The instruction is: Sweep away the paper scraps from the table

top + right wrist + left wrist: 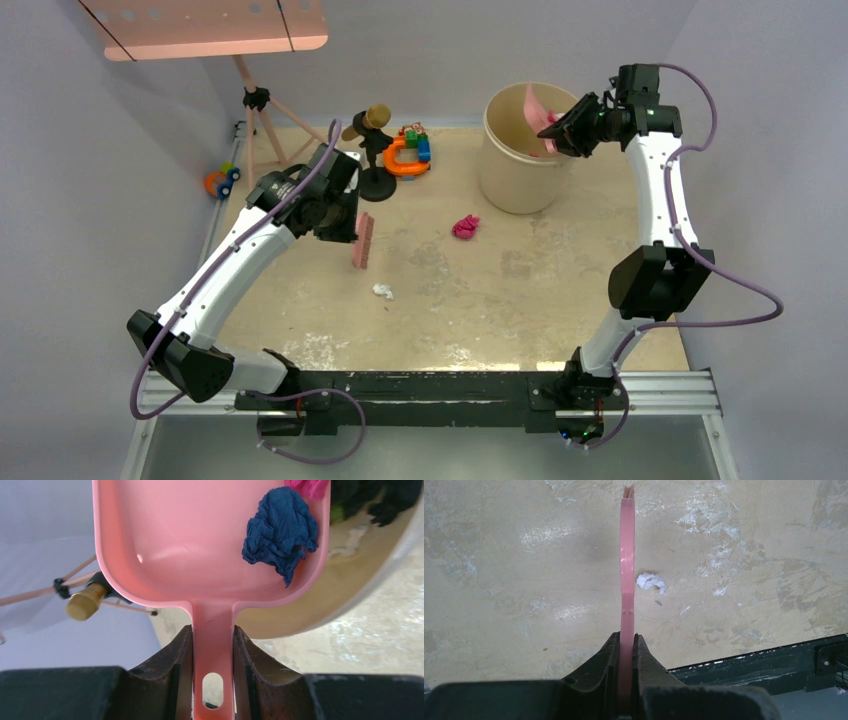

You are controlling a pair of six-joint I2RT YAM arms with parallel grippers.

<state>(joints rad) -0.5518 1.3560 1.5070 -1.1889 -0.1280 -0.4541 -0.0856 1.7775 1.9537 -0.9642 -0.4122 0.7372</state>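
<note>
Two paper scraps lie on the beige table (560,300): a white wad (382,291) (650,582) near the middle and a pink wad (465,226) farther back. My left gripper (345,222) (626,637) is shut on the pink brush (363,240) (627,560), held above the table left of the white wad. My right gripper (570,125) (212,630) is shut on the handle of the pink dustpan (540,115) (200,535), tilted over the beige bucket (525,150) (360,580). A dark blue scrap (281,530) and a pink scrap (307,487) sit in the pan by its right side wall.
Bright toy blocks with an orange ring (408,152) and a black stand with a brass knob (373,150) sit at the back. A tripod (262,125) stands at the back left, a small toy (220,182) off the left edge. The dark base rail (420,390) runs along the near edge.
</note>
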